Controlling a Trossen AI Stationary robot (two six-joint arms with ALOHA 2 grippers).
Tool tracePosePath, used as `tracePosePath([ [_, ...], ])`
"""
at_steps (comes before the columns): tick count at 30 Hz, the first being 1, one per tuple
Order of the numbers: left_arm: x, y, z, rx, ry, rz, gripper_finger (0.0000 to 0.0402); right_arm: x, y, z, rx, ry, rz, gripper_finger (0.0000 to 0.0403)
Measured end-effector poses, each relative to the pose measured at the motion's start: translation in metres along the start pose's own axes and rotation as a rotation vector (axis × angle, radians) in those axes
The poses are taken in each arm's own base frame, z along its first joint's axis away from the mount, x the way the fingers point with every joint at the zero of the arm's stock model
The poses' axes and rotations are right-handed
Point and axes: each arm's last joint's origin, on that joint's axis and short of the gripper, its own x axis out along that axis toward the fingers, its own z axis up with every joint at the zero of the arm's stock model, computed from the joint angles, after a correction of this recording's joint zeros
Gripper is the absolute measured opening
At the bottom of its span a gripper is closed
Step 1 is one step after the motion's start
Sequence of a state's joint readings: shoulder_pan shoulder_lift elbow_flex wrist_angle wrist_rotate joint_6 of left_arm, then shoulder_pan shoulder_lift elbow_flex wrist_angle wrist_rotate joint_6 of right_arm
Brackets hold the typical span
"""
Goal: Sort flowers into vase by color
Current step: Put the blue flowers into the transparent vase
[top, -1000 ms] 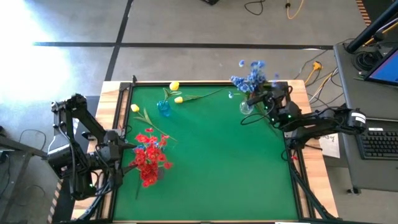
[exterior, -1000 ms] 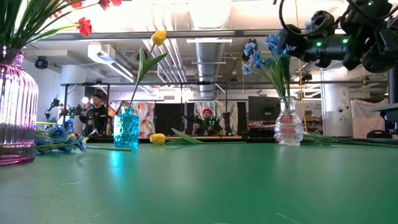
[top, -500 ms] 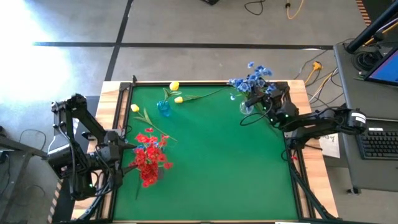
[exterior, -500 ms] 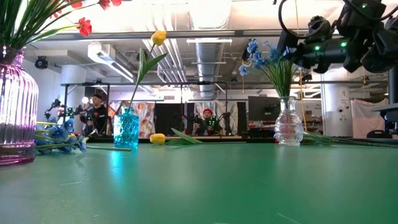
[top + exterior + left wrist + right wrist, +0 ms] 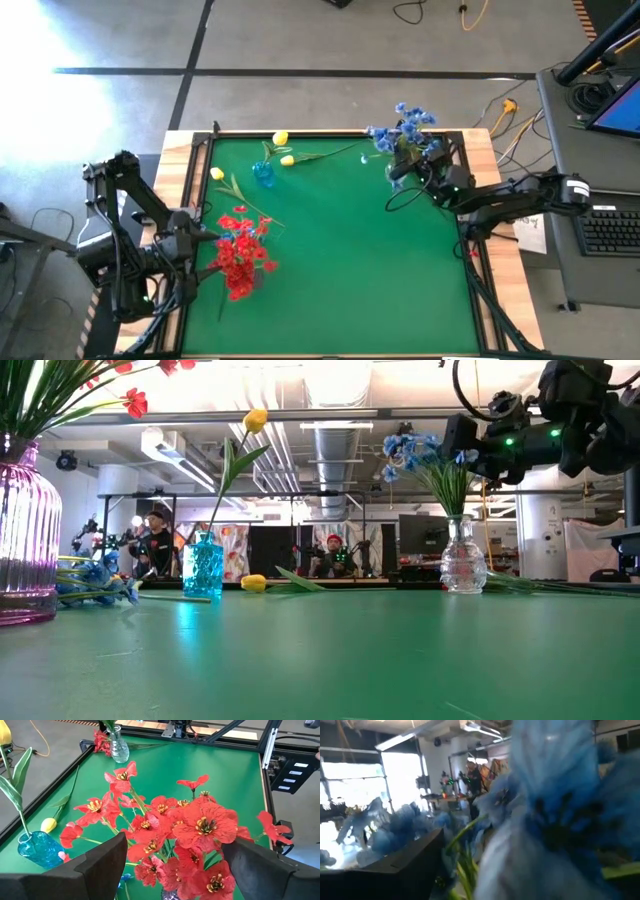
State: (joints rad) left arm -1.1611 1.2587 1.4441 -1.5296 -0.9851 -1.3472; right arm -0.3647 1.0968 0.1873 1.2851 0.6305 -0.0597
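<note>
Three vases share my green table [image 5: 340, 270], one for each colour, and I read the layout from the near edge outward. Nearest, at the left, the red flowers [image 5: 240, 256] stand bunched in the purple ribbed vase [image 5: 22, 540], but one still lies loose by the clear vase, so I judge that colour unfinished. My left gripper [image 5: 185, 247] waits just beside that bunch with its fingers spread wide and nothing between them; parked there it stays out of the right arm's way. Farther back on the left, the small blue glass vase [image 5: 263, 174] holds a single yellow flower [image 5: 256, 420] upright, while other yellow flowers [image 5: 287, 159] lie loose on the cloth beside it, so I take that colour as still unsorted. In the low view some blue blossoms [image 5: 95, 582] also lie on the table near the purple vase. At the far right, the blue flowers [image 5: 405, 127] fan out of the clear glass vase [image 5: 464, 560] with their stems down in its neck. My right gripper [image 5: 412, 168] sits up against those stems, close enough that blue petals fill its own camera; its fingers are apart, not pinching a stem.
</note>
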Motion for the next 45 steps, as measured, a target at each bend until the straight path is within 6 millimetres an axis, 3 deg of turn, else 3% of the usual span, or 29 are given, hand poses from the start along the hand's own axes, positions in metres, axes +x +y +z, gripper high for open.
tracePosePath([
  [16,0.0,-0.002,0.001,-0.024,-0.003,-0.016,0.031,-0.021,0.008,0.001,-0.071,0.137,-0.095,0.0325],
  [29,0.0,-0.002,0.001,-0.026,-0.004,-0.016,0.031,-0.035,0.008,0.024,0.04,0.08,-0.066,0.0325],
  [45,0.0,-0.003,0.001,-0.038,-0.004,-0.02,0.031,-0.039,0.005,0.024,0.105,0.122,-0.022,0.0331],
])
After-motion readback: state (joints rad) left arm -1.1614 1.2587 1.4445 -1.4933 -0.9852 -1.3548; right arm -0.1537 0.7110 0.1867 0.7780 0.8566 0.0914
